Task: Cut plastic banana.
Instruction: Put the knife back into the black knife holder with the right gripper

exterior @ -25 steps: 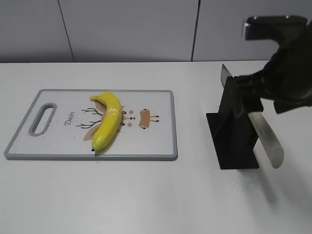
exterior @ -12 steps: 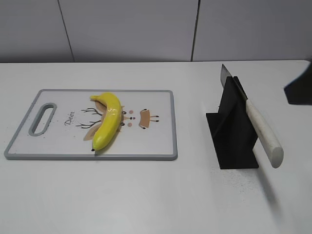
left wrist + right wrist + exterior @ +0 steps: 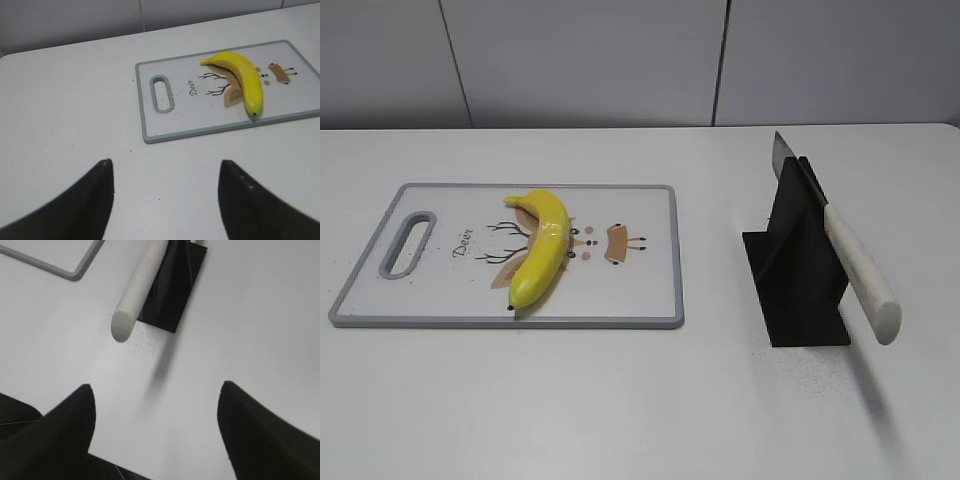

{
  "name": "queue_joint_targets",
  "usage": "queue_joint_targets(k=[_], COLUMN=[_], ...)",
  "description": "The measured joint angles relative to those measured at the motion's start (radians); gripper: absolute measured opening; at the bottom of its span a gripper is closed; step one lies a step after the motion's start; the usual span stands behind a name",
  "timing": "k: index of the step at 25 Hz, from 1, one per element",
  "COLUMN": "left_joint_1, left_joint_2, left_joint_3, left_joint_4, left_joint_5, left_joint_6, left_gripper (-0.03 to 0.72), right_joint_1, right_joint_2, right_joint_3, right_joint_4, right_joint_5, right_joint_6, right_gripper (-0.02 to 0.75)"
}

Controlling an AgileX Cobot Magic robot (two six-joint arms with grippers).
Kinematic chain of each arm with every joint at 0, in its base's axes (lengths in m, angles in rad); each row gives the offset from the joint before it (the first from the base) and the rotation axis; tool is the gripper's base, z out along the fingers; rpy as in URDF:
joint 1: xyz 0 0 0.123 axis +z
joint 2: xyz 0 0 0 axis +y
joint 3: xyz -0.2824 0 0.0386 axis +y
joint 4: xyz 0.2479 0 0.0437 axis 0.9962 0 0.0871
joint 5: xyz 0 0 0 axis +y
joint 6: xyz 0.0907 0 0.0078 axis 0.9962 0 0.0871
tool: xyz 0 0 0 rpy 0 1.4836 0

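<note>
The yellow plastic banana [image 3: 542, 248] lies whole on the white cutting board [image 3: 630, 290]; it also shows in the left wrist view [image 3: 245, 82] on the board [image 3: 180, 120]. A knife with a white handle [image 3: 862, 275] rests in a black stand [image 3: 800, 290]; the handle [image 3: 137, 295] and the stand [image 3: 172, 295] also show in the right wrist view. My left gripper [image 3: 165, 170] is open and empty over bare table, short of the board. My right gripper [image 3: 157, 395] is open and empty, back from the knife handle. Neither gripper shows in the exterior view.
The white table [image 3: 640, 400] carries only the board and the knife stand. A grey wall [image 3: 580, 60] runs behind it. The board's corner [image 3: 75, 272] shows at the top left of the right wrist view.
My right arm, which stood at the knife stand a second ago, has drawn away to the right and out of the exterior view. The knife stays in its stand; the banana has not moved.
</note>
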Motion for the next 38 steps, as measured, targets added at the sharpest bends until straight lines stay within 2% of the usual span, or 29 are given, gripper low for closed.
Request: queue_joint_targets(k=[5, 14, 25, 31, 35, 38], left_joint_1=[0.0, 0.0, 0.0, 0.001, 0.001, 0.001], left_joint_2=[0.0, 0.0, 0.0, 0.0, 0.0, 0.0], left_joint_3=[0.0, 0.0, 0.0, 0.0, 0.0, 0.0], left_joint_4=[0.0, 0.0, -0.001, -0.001, -0.001, -0.001], left_joint_5=[0.0, 0.0, 0.0, -0.001, -0.001, -0.001], left_joint_6=[0.0, 0.0, 0.0, 0.0, 0.0, 0.0], left_gripper=[0.605, 0.6, 0.594, 0.592, 0.591, 0.592], right_joint_1=[0.0, 0.0, 0.0, 0.0, -0.055, -0.142], right_joint_2=[-0.155, -0.352, -0.566, -0.576, -0.576, -0.576], right_joint_3=[0.092, 0.116, 0.131, 0.13, 0.13, 0.13], right_joint_4=[0.038, 0.129, 0.138, 0.14, 0.143, 0.143], right_joint_5=[0.003, 0.05, 0.069, 0.07, 0.069, 0.069], right_joint_6=[-0.06, -0.148, -0.166, -0.167, -0.167, -0.167], right_gripper=[0.591, 0.591, 0.59, 0.59, 0.59, 0.59])
